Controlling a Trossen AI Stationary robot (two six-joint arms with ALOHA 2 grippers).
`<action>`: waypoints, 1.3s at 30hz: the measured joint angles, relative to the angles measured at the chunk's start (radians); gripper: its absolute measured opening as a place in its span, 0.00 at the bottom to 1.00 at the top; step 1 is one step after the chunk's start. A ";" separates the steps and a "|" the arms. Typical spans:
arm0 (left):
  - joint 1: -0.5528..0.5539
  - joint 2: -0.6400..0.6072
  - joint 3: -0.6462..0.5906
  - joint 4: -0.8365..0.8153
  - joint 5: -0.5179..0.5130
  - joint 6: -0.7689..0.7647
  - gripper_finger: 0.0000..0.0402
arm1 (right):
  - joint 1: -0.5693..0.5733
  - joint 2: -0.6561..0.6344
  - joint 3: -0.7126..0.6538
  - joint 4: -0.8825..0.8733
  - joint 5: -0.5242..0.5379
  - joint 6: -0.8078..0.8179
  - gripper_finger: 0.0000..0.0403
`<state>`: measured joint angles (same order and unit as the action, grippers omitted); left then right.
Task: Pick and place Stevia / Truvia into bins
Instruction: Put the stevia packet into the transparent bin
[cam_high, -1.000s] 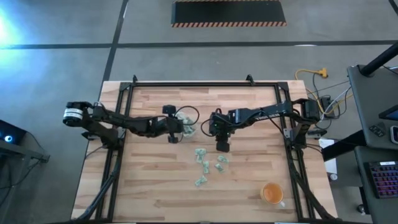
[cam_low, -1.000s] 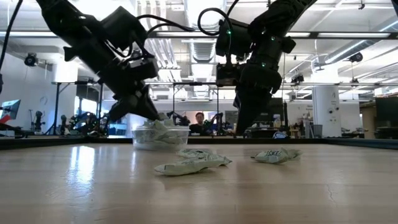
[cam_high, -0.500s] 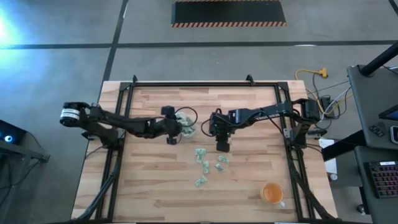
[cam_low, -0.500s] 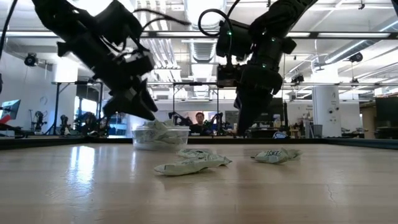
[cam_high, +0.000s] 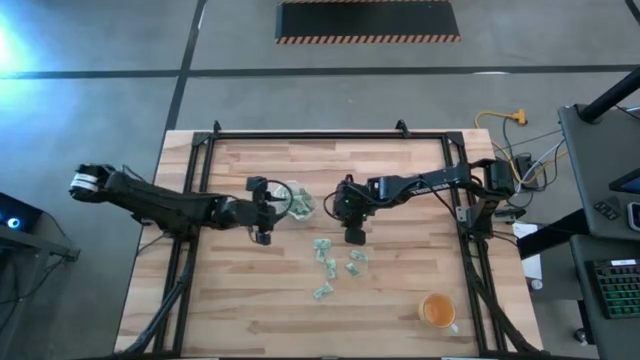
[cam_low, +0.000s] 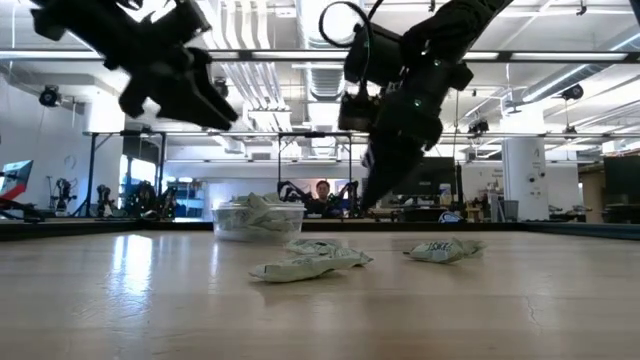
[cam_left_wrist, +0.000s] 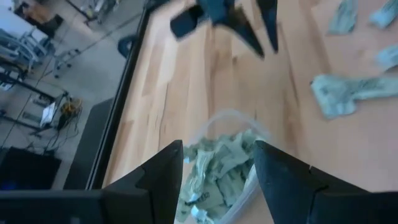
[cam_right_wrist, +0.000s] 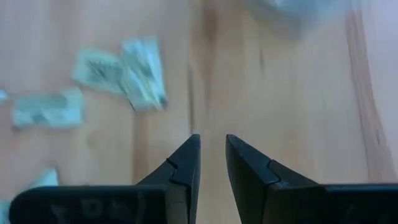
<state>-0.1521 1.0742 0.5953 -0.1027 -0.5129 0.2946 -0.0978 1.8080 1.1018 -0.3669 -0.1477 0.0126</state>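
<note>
The clear bin (cam_high: 297, 200) stands on the table's middle, filled with several pale green and white packets (cam_left_wrist: 217, 168). More packets lie loose on the wood toward the near edge (cam_high: 322, 246), (cam_high: 354, 258), (cam_high: 322, 292); a few also show in the low view (cam_low: 310, 262), (cam_low: 445, 248). My left gripper (cam_high: 262, 224) is open and empty, raised just left of the bin; the bin shows between its fingers (cam_left_wrist: 217, 155). My right gripper (cam_high: 352, 226) hangs just right of the bin, above the loose packets, its fingers a narrow gap apart and empty (cam_right_wrist: 211, 149).
An orange cup (cam_high: 437, 312) with a handle stands near the table's near right corner. Black frame rails (cam_high: 190, 210), (cam_high: 465, 215) run along the left and right sides. Bare wood lies at the near left. A person sits in the room far behind the table (cam_low: 322, 192).
My left gripper has drawn back from the bin toward the table's left edge and has risen well above the bin's rim. My right gripper has tipped a little toward the bin. The bin and loose packets have stayed in place.
</note>
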 joint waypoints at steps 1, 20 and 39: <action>-0.009 -0.020 0.000 -0.011 0.001 -0.002 0.45 | 0.002 0.000 -0.004 0.039 -0.010 -0.017 0.17; -0.058 -0.142 -0.039 -0.051 0.000 -0.028 0.45 | 0.073 0.113 -0.025 0.276 -0.116 -0.140 0.17; -0.058 -0.142 -0.039 -0.066 0.000 -0.029 0.45 | 0.067 0.163 -0.020 0.306 -0.116 -0.096 0.38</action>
<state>-0.2104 0.9325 0.5568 -0.1686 -0.5128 0.2653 -0.0309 1.9707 1.0819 -0.0610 -0.2640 -0.0835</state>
